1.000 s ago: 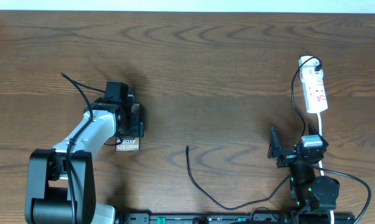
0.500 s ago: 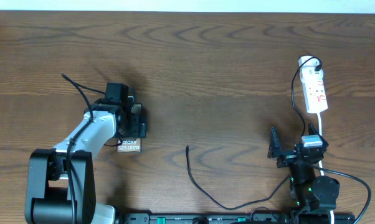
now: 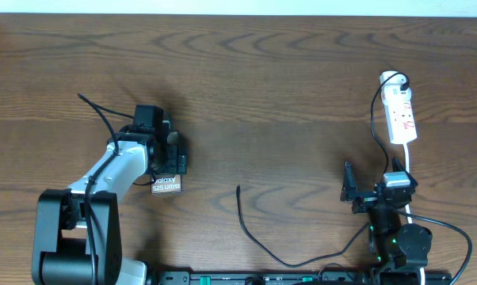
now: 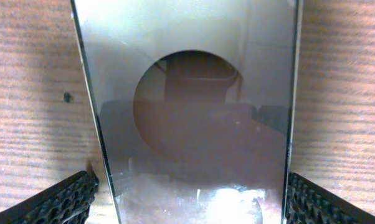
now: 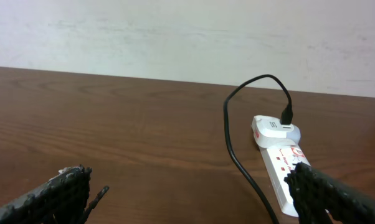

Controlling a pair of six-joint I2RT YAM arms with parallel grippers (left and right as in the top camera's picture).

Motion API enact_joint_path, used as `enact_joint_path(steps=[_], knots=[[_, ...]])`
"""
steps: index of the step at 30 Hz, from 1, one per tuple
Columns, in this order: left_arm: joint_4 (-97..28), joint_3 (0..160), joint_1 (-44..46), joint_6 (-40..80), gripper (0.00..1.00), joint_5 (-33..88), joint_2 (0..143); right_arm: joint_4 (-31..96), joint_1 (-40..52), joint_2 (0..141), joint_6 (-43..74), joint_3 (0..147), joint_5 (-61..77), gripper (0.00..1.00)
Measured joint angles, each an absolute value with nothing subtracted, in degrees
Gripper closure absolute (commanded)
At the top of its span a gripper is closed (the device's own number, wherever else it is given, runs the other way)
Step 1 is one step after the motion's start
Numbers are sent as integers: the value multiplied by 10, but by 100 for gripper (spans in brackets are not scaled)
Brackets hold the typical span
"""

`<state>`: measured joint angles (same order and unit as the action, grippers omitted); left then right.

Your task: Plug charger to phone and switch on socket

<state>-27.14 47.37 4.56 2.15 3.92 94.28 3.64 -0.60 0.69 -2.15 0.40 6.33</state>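
Note:
The phone (image 3: 166,185) lies flat on the table under my left gripper (image 3: 169,163), its white "Galaxy S25 Ultra" end sticking out toward the front. In the left wrist view the glossy dark phone (image 4: 194,124) fills the space between the fingers (image 4: 56,202), which sit at its two long edges. The charger cable (image 3: 258,241) has its free tip near the table's middle front. It runs right, then up to a black plug (image 3: 398,80) in the white socket strip (image 3: 402,119). My right gripper (image 3: 379,187) is open and empty just in front of the strip (image 5: 281,158).
The wooden table (image 3: 270,95) is bordered by a pale wall (image 5: 175,31) at the back. The strip's white cord (image 3: 410,170) runs down beside the right arm. The charger cable (image 5: 237,149) loops in front of the strip.
The phone under my left gripper has shifted slightly to the right. The right arm and the cable have not moved.

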Motion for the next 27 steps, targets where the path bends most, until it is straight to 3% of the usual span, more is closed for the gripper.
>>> enact_joint_path(steps=[27], knots=[[-265, 474, 45, 27, 4, 58, 942, 36, -6, 7, -22, 4, 63, 1]])
